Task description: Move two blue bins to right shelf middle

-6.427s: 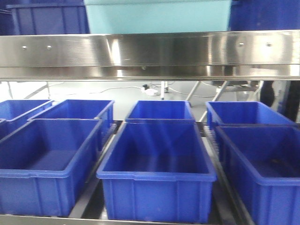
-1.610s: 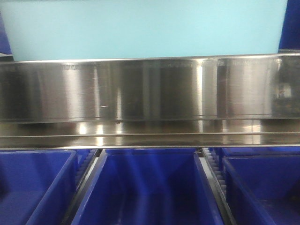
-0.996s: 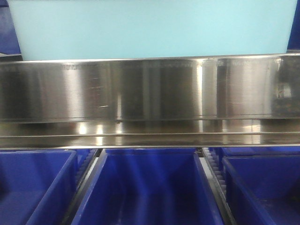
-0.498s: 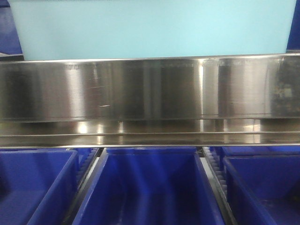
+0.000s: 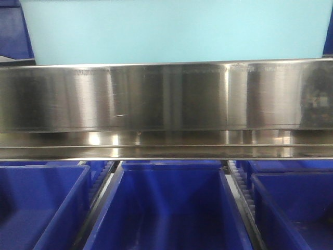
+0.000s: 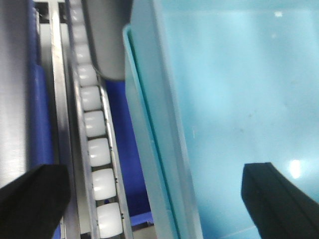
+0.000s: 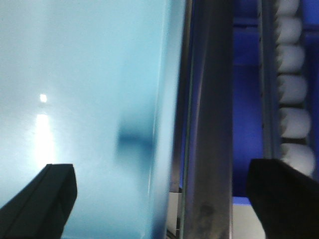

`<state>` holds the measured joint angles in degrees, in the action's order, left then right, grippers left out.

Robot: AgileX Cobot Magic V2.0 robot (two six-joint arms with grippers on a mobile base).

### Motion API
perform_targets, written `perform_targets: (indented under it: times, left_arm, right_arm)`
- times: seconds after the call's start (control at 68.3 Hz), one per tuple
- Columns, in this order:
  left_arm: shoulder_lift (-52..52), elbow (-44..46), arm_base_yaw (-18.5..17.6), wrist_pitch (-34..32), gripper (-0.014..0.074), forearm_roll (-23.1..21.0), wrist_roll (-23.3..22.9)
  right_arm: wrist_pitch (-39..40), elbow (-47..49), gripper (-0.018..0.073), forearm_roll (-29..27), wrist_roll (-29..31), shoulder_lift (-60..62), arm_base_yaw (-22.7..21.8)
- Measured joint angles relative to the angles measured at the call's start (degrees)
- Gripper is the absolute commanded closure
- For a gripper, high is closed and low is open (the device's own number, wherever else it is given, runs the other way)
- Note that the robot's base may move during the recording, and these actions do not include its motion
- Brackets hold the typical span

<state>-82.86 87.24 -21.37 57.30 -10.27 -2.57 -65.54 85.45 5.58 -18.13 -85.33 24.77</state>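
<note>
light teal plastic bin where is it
The light teal plastic bin fills the front view's top, above the brushed steel shelf rail and dark blue bins.

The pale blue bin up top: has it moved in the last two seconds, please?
Yes: the pale blue bin has shifted slightly right along the steel rail.

Pale-blue bin (image 5: 171, 31): upright, plain opaque walls, at the front edge of the upper shelf (image 5: 166, 96), spanning most of its visible width | Below it: left bin (image 5: 36, 208), middle bin (image 5: 169, 208), right bin (image 5: 296, 203), all dark blue, open-topped, side by side, narrowly apart.
</note>
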Motion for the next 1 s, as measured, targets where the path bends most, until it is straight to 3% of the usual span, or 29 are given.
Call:
perform_targets:
  times: [0.22, 0.468, 0.571, 0.673, 0.805, 0.937, 0.996]
  left_arm:
    - [-1.85, -1.34, -3.78, -0.89, -0.0003, 0.68, 1.14]
    - [-4.58, -1.7, -4.12, 2.16, 0.0005, 2.96, -0.02]
    - [-4.97, -1.93, -4.12, 2.85, 0.0045, 3.32, -1.1]
    - [-4.96, -1.93, -4.12, 3.23, 0.0151, 3.44, -1.78]
    - [-5.2, -1.93, -4.12, 3.72, 0.0385, 3.55, -1.95]
    - [-5.23, -1.93, -4.12, 3.85, 0.0686, 3.41, -2.13]
    - [-5.26, -2.03, -4.12, 4.07, 0.0707, 4.52, -2.64]
  right_arm:
    - [5.24, -4.18, -0.0009, -1.28, -0.33, 0.33, 0.0]
    - [7.31, -5.32, -0.0009, -1.89, -0.33, 0.84, 0.0]
    - [7.43, -5.44, -0.0009, -2.01, -0.46, 0.89, 0.0]
    - [7.55, -5.44, 0.0024, -2.01, -0.46, 0.89, 0.0]
    - [7.55, -5.44, 0.0195, -2.01, -0.46, 0.89, 0.0]
    - [7.56, -5.44, 0.0509, -2.01, -0.46, 0.89, 0.0]
    - [7.49, -5.45, 0.0668, -1.74, 0.21, 0.97, 0.0]
